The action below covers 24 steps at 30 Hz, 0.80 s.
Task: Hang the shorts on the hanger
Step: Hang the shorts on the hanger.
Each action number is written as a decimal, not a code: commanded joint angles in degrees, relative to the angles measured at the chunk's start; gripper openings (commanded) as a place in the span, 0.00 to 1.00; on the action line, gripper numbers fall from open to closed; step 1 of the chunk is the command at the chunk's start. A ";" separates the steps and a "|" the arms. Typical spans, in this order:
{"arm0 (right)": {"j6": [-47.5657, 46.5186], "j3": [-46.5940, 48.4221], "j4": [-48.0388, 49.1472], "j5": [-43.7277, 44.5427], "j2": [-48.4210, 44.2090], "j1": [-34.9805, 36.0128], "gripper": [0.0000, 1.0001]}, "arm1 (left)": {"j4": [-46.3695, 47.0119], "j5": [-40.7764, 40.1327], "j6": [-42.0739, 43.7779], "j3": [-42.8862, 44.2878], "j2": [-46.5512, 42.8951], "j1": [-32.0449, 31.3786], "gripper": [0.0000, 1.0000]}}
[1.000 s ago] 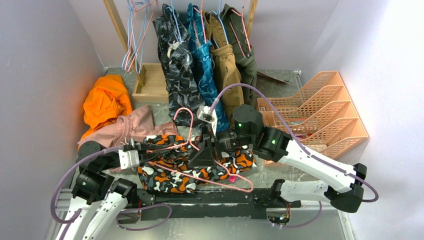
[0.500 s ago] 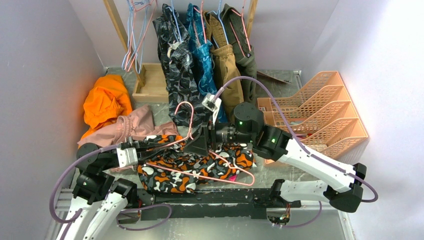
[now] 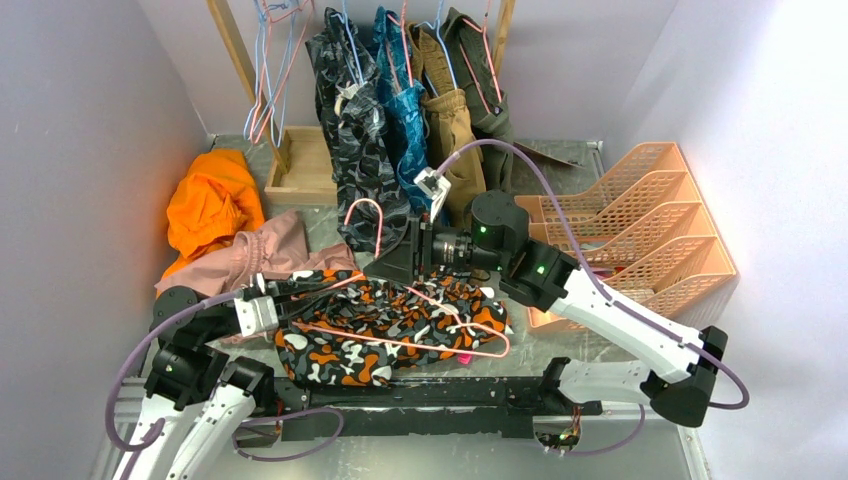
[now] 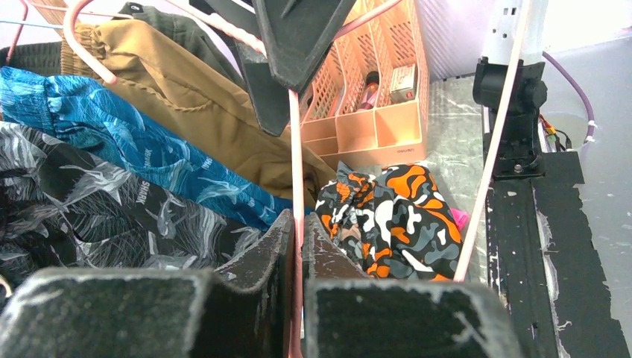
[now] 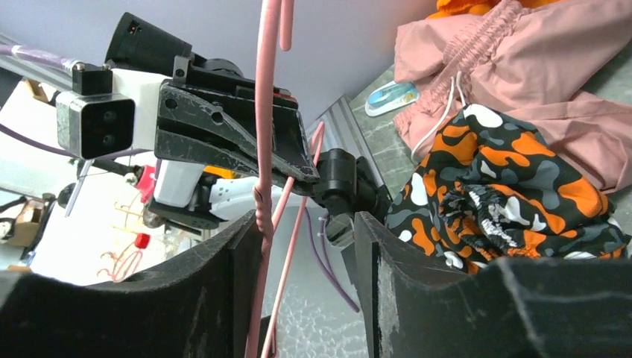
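Top external: set high behind, aimed down.
Left wrist: close, aimed rightward.
Right wrist: close, aimed leftward.
Shared: thin pink wire hanger (image 3: 400, 340) (image 4: 296, 164) (image 5: 264, 112).

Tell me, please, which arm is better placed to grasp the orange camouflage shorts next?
Probably left: the right pincer is closing on the hanger high over the orange camouflage fabric shorts; the left pincer is about to let go of the thin pink wire hanger.

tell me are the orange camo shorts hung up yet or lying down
Lying down: the shorts sprawl crumpled on the table with the hanger over them.

hanger (image 4: 296, 156) held well above shorts (image 3: 340, 360) | file rack (image 3: 650, 210) right of them | hung clothes (image 3: 360, 110) behind
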 commanded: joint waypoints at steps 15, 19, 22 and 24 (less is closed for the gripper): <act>-17.47 4.82 -9.27 7.68 -2.46 -0.32 0.00 | -3.12 -7.82 -2.42 1.68 0.79 0.03 0.99; -24.60 -2.96 -5.39 16.26 -10.30 -0.38 0.00 | -4.24 -12.34 -10.68 2.21 1.79 -0.01 0.99; -24.70 -12.80 3.34 18.00 -16.97 -0.26 0.00 | -2.76 -15.64 -20.22 1.56 1.99 -0.01 0.99; -23.51 -20.40 11.18 16.73 -21.10 -0.33 0.00 | -1.77 -16.85 -26.06 1.11 2.42 -0.01 0.99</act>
